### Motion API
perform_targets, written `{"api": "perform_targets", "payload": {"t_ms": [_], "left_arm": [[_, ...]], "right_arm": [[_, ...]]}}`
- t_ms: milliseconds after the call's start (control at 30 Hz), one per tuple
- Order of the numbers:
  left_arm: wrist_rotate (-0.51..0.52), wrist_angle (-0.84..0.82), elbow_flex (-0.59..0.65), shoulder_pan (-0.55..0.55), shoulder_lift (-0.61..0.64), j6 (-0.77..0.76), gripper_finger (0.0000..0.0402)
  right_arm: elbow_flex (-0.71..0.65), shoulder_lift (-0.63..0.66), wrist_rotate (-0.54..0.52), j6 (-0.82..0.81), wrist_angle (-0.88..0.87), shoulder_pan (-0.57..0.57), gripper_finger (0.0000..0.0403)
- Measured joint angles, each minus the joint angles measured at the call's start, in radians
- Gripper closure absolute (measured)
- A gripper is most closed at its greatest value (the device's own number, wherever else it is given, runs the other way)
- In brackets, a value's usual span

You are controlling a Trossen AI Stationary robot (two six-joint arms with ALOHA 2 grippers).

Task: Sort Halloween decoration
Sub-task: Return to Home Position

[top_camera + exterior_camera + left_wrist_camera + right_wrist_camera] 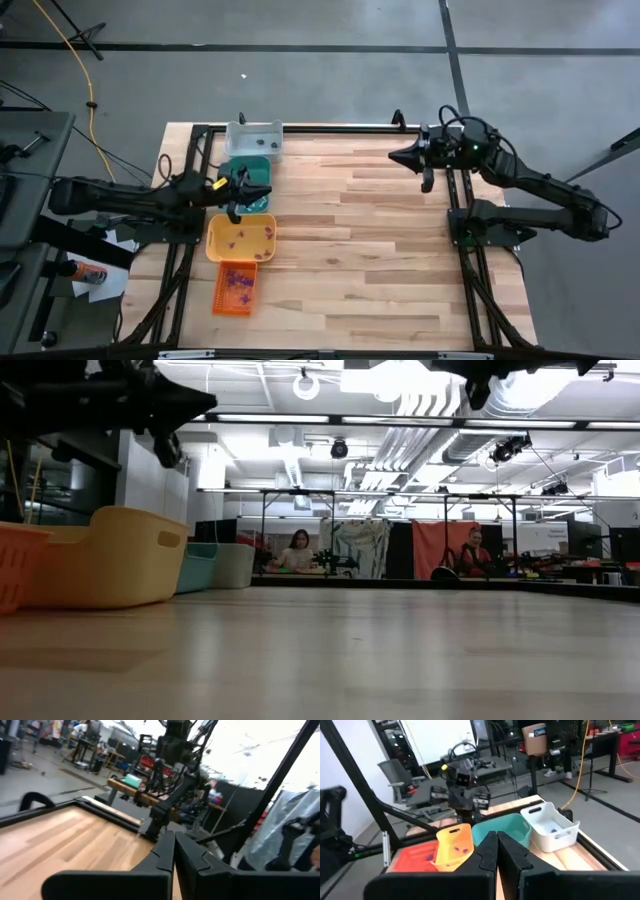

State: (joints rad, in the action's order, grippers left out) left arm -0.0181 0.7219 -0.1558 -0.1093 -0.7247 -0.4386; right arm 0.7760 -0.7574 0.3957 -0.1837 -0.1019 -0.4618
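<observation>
Four trays stand in a row down the left side of the table (pixel 360 260) — grey tray (pixel 232 146) at one end, then teal tray (pixel 256 205), yellow tray (pixel 213 240) and orange tray (pixel 218 300) — and the Halloween decoration (pixel 238 283) lies inside them. Purple trinkets (pixel 240 240) are scattered in the yellow and orange trays, with a few dark trinkets (pixel 262 142) in the grey one. None can be made out on the boards outside the trays.

The left gripper (pixel 262 190) hangs above the teal tray, fingers pressed together with nothing between them, pointing across the table. The right gripper (pixel 398 156) hovers well apart beyond the bare middle, likewise closed and empty, aimed back at the row.

The row's long line runs crosswise to both grippers, and the left gripper is plainly the nearer — the decoration sits below and just beside it, the yellow tray next along. Sorting looks complete, so the move ahead is likely a withdrawal. The left gripper is already well clear of the teal tray's rim and can pull back without lifting first.
</observation>
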Motion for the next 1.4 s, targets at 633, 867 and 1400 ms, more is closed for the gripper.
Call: {"api": "perform_targets", "payload": {"t_ms": [633, 867, 1400], "left_arm": [[0.145, -0.091, 0.143, 0.151, 0.266, 0.050, 0.0402], [0.212, -0.162, 0.144, 0.199, 0.278, 0.029, 0.0402], [0.212, -0.183, 0.144, 0.199, 0.276, 0.030, 0.0402]], "right_arm": [[0.036, 0.008, 0.008, -0.132, 0.001, -0.011, 0.0403], [0.036, 0.063, 0.009, -0.113, -0.089, -0.011, 0.0403], [-0.540, 0.296, -0.145, -0.338, 0.495, 0.194, 0.0403]]}}
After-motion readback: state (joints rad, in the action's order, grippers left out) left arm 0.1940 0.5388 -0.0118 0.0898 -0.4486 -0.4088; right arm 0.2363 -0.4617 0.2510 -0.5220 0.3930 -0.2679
